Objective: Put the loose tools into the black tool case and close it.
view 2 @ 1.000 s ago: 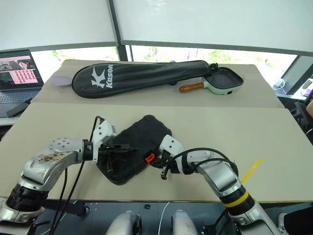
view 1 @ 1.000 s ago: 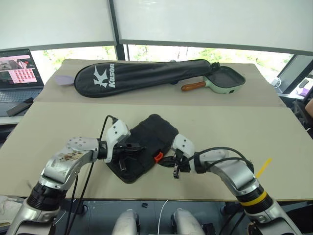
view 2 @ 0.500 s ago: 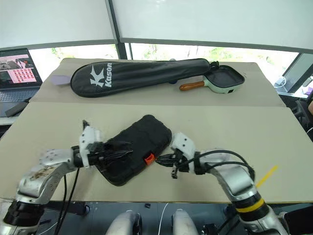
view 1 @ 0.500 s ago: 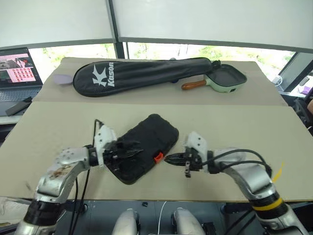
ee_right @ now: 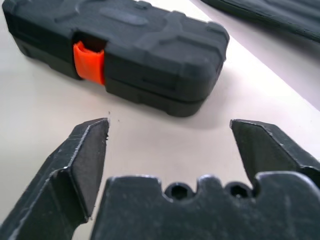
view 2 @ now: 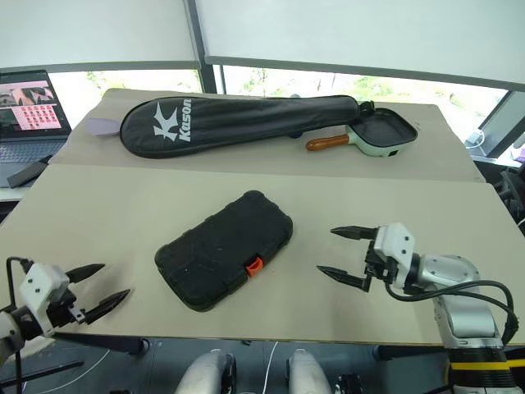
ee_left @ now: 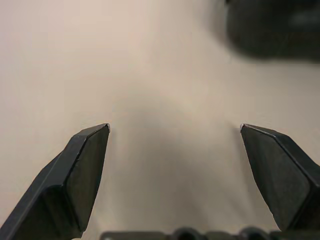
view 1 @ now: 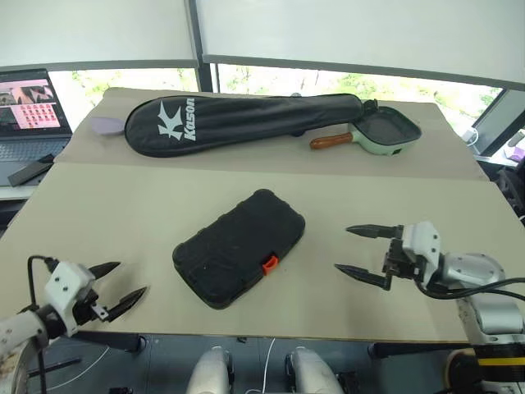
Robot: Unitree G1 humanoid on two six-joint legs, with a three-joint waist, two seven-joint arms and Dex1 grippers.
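**Case shut on the table, both grippers spread and apart from it**

The surface is a wide beige table (view 1: 98, 205), a seam running across it between a near panel and a far one. At the near edge, the left gripper (view 1: 121, 286) sits by the left corner with its 2 black fingers spread and nothing between them. The right gripper (view 1: 361, 250) is on the right side, also spread wide and empty, pointing toward the case. Between them lies 1 black tool case (view 1: 239, 246) — closed, set diagonally, its orange latch (view 1: 267, 264) facing the near edge. Bare tabletop shows on every side of it, and neither gripper touches it.

On the far panel lie 1 long black racket bag (view 1: 246, 121) marked "Kason" and 1 green pan (view 1: 385, 135) with a wooden handle, the 2 touching at the bag's right end. A small lilac piece (view 1: 105, 125) sits beside the bag's left end. Off the table's left side stands 1 open laptop (view 1: 29, 107). Beyond are windows with drawn white blinds (view 1: 344, 33) — greenery shows below them.
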